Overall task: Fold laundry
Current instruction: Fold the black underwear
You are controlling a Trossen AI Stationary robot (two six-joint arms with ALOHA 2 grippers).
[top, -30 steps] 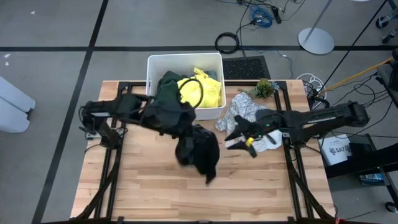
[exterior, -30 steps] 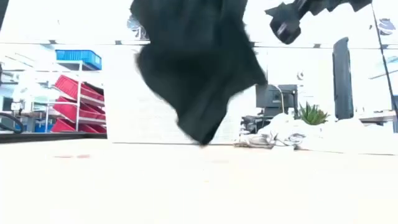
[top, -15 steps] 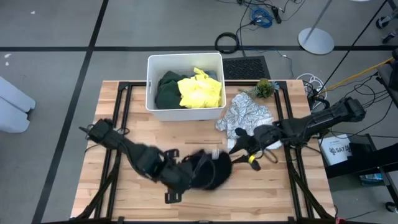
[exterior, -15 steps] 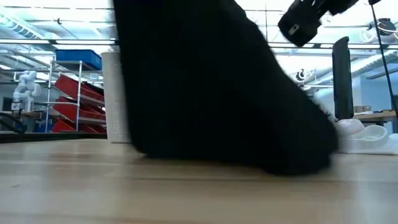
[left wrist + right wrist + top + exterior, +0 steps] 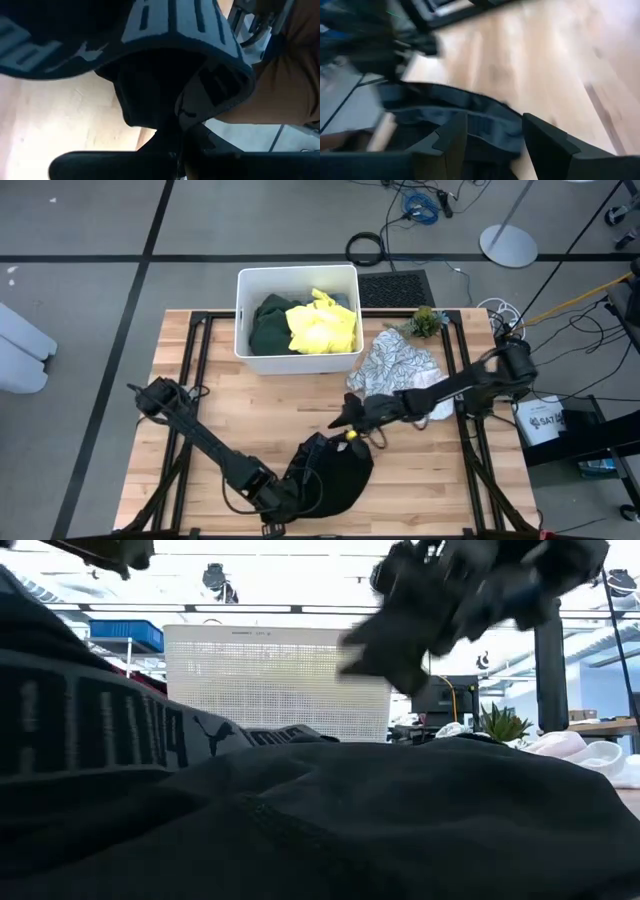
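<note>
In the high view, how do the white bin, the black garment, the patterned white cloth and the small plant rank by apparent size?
Largest to smallest as they look from above:
1. white bin
2. black garment and patterned white cloth: they look alike in spread, and the cloth is partly covered by the right arm, so I do not rank them.
3. small plant

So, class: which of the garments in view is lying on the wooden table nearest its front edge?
The black garment. It lies bunched near the front edge, the left gripper shut on it. The green and yellow ones are in the white bin; the patterned one lies farther back.
</note>
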